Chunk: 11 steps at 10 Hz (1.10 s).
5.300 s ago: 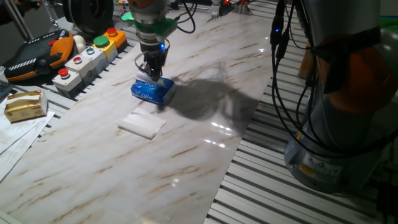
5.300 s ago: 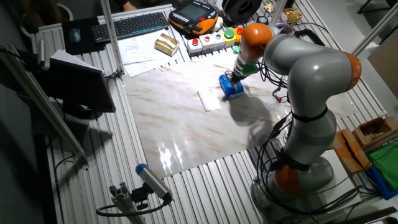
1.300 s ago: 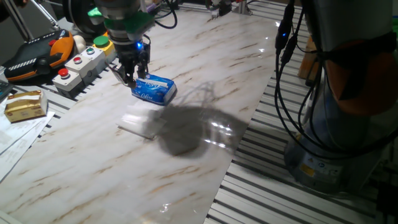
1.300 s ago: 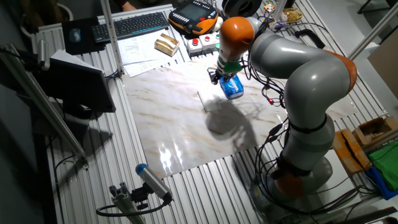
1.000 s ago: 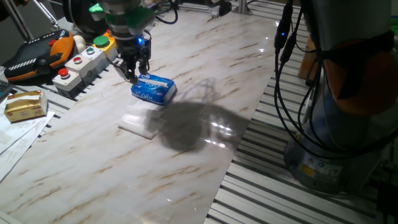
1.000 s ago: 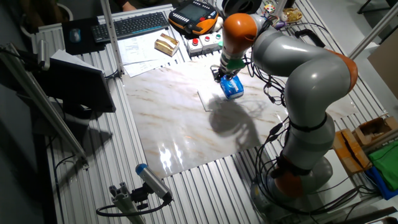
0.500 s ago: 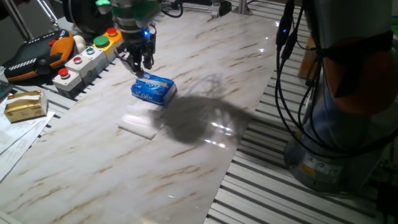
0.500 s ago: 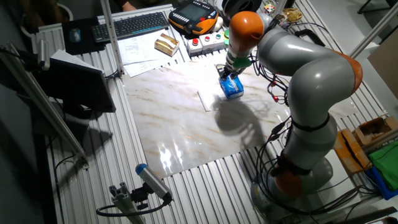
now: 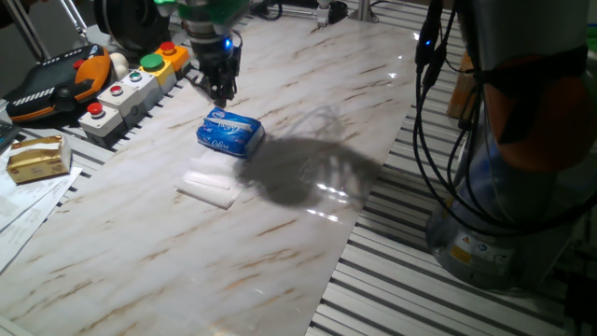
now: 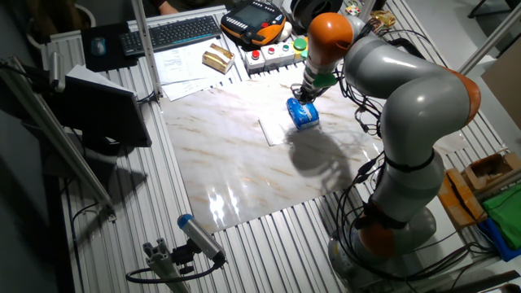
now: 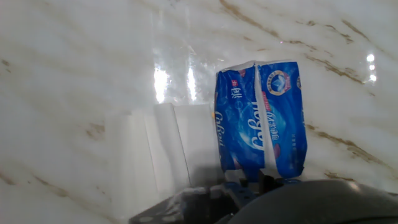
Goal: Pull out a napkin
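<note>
Two white folded napkins lie overlapping on the marble tabletop, the upper napkin (image 9: 211,174) (image 11: 186,146) partly over the lower napkin (image 9: 205,191) (image 11: 134,162). They show as one white patch, the napkins (image 10: 273,130), in the other fixed view. The blue-and-white tissue pack (image 9: 229,133) (image 10: 303,114) (image 11: 261,118) lies right beside them. My gripper (image 9: 222,96) (image 10: 304,95) hangs above the table just behind the pack. It is open by a small gap and holds nothing. The hand view shows only the dark underside of the hand at its bottom edge.
A button box (image 9: 131,89) with red and green buttons stands at the table's left edge, next to an orange-and-black pendant (image 9: 56,79). A tan box (image 9: 37,157) lies on papers at the left. Cables (image 9: 424,112) hang by the arm's base on the right.
My gripper has risen and moved back, from the top of the pack to above and behind it. A second napkin now lies on the first.
</note>
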{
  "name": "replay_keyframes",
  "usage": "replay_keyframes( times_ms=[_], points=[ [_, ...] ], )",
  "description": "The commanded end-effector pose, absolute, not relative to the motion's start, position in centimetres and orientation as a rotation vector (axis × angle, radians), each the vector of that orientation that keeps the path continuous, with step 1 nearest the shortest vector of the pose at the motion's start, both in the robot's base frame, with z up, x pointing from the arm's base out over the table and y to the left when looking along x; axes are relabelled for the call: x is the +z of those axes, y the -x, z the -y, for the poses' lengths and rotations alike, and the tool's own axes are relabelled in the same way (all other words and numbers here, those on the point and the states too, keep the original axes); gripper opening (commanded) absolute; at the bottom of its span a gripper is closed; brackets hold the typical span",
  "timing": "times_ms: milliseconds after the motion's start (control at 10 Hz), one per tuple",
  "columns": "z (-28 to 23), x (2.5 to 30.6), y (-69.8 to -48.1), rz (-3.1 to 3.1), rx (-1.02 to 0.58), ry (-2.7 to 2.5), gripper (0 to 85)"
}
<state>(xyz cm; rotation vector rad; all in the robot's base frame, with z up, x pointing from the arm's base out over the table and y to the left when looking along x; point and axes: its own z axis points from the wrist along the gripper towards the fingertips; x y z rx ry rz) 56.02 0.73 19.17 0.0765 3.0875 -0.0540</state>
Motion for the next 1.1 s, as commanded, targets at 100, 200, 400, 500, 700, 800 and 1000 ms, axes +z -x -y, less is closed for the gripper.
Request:
replay_keyframes(
  times_ms=[100,200,400,500,700,800,1000],
  points=[
    [-0.85,19.74,-55.6,-3.086,-0.061,-0.09,0.7],
    [-0.96,19.88,-55.47,-3.086,-0.061,-0.095,0.7],
    [-1.18,20.1,-55.35,-3.089,-0.057,-0.097,0.7],
    [-1.29,20.09,-55.41,-3.089,-0.057,-0.1,0.7],
    [-1.19,20.05,-55.44,-3.087,-0.068,-0.09,0.7],
    [-1.23,20.04,-55.44,-3.092,-0.064,-0.09,0.7],
    [-1.22,20.0,-55.49,-3.092,-0.066,-0.09,0.7]
  ],
)
